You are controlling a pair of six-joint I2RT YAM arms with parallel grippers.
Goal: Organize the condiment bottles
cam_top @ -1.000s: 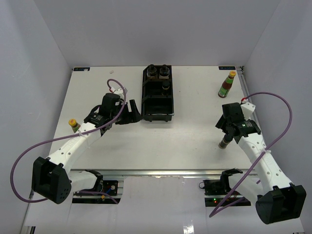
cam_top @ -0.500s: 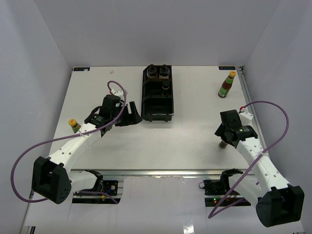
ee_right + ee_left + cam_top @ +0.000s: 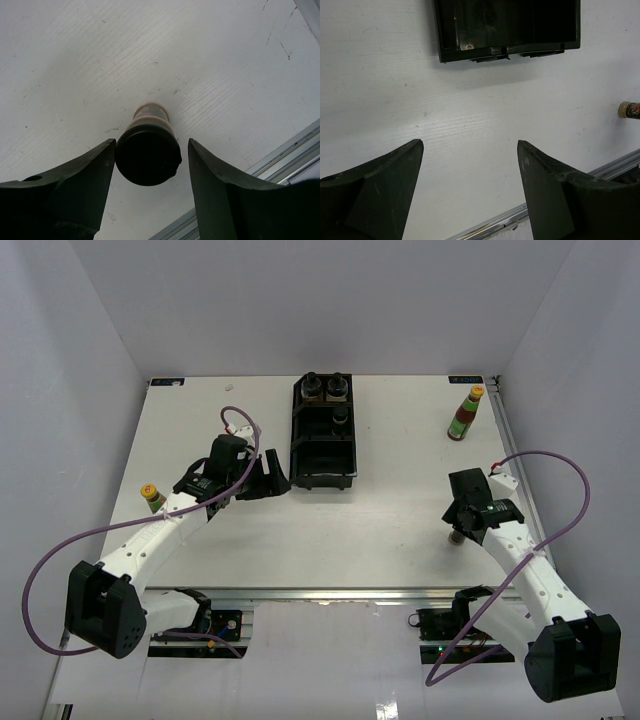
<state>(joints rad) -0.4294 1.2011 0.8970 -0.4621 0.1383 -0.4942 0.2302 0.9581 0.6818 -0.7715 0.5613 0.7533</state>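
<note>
A short black-capped jar (image 3: 148, 155) stands upright on the table between the fingers of my right gripper (image 3: 152, 142). The left finger touches its cap and a gap shows at the right finger, so the gripper is open. From above, the right gripper (image 3: 456, 528) covers most of this jar (image 3: 455, 538). Three more black-capped jars (image 3: 325, 388) stand in the far end of the black tray (image 3: 325, 455). One slim sauce bottle (image 3: 463, 414) stands at the back right, another (image 3: 152, 497) by the left arm. My left gripper (image 3: 272, 478) hangs open and empty beside the tray.
The tray's near compartments (image 3: 505, 30) lie ahead of the left gripper (image 3: 470, 144). A metal rail (image 3: 280, 160) runs along the table's near edge close to the right gripper. Grey walls enclose the table on three sides.
My right gripper has come down and toward the near edge, over the jar, and its jaws have narrowed around the cap. The left arm has stayed still.
</note>
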